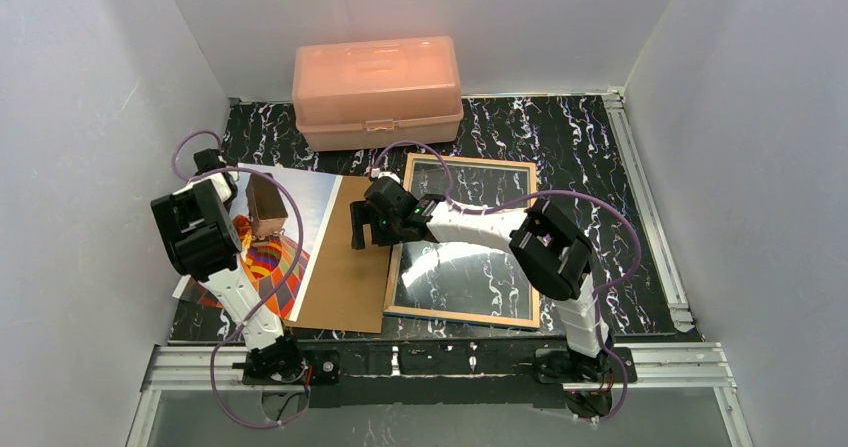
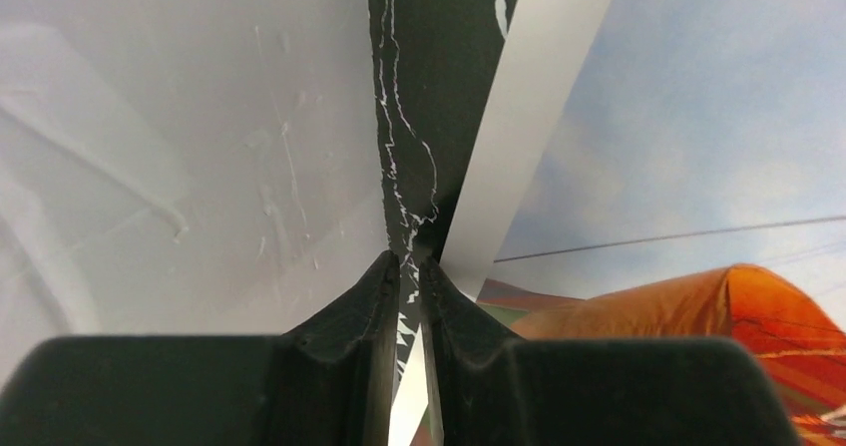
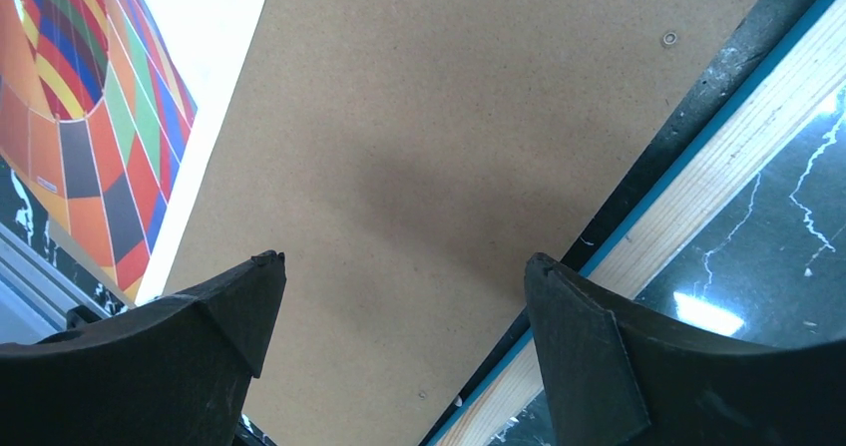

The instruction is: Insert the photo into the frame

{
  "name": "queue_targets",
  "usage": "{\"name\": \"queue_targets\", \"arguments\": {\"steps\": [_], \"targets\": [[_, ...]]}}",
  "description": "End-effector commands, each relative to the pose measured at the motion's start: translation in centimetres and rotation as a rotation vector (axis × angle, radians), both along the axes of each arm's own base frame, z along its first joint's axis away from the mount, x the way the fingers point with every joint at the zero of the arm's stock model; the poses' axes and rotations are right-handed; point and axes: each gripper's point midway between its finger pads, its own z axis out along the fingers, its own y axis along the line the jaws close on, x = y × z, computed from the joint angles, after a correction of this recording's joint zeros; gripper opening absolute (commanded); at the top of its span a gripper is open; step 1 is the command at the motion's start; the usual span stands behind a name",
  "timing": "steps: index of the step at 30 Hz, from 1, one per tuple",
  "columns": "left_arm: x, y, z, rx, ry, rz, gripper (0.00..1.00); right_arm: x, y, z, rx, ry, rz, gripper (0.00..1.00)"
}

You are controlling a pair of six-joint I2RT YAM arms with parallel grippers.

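Observation:
The photo [image 1: 300, 202] of the orange chequered balloon lies face up at the left, partly over the brown backing board [image 1: 350, 257]. My left gripper [image 2: 409, 258] is shut on the photo's white-bordered edge [image 2: 519, 127] at its far left side; in the top view the left gripper [image 1: 220, 177] is mostly hidden by its own arm. The frame [image 1: 465, 312] lies flat at the right with its wood-coloured side up, its glass showing the marbled table. My right gripper [image 1: 360, 229] is open and empty above the board [image 3: 449, 117], next to the frame's left rim [image 3: 738, 147]. The photo [image 3: 90, 117] shows at the left of the right wrist view.
A peach plastic box [image 1: 377, 89] stands at the back of the black marbled table [image 1: 580, 137]. White walls close in left, right and back. Metal rails [image 1: 650, 217] run along the right and near edges.

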Motion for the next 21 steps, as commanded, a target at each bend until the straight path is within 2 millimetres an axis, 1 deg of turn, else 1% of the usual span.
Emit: {"name": "queue_targets", "arguments": {"steps": [1, 5, 7, 10, 13, 17, 18, 21], "targets": [[-3.0, -3.8, -2.5, -0.193, 0.057, 0.019, 0.13, 0.5, 1.1, 3.4, 0.088, -0.052, -0.016, 0.98], [-4.0, -7.4, -2.4, -0.379, 0.065, 0.027, 0.12, 0.5, 1.8, 2.5, 0.107, -0.024, -0.024, 0.98], [-4.4, -8.8, -2.2, -0.451, 0.071, 0.024, 0.12, 0.5, 2.3, 1.7, 0.113, -0.002, -0.029, 0.98], [-4.8, -10.4, -1.7, -0.528, 0.064, 0.014, 0.11, 0.6, 3.1, 1.4, 0.128, 0.016, -0.034, 0.98], [-5.1, -11.3, -1.2, -0.571, 0.066, 0.005, 0.11, 0.8, 3.8, 1.3, 0.143, 0.026, -0.038, 0.98], [-6.1, -12.0, -1.2, -0.593, 0.084, -0.003, 0.10, 1.2, 4.4, 0.8, 0.144, 0.038, -0.055, 0.98], [-6.1, -12.7, -1.0, -0.626, 0.072, -0.014, 0.10, 1.2, 4.5, 0.7, 0.145, 0.040, -0.059, 0.98], [-6.3, -13.3, 0.5, -0.635, 0.043, -0.039, 0.10, 1.3, 4.6, 0.2, 0.141, 0.045, -0.068, 0.98]]}}
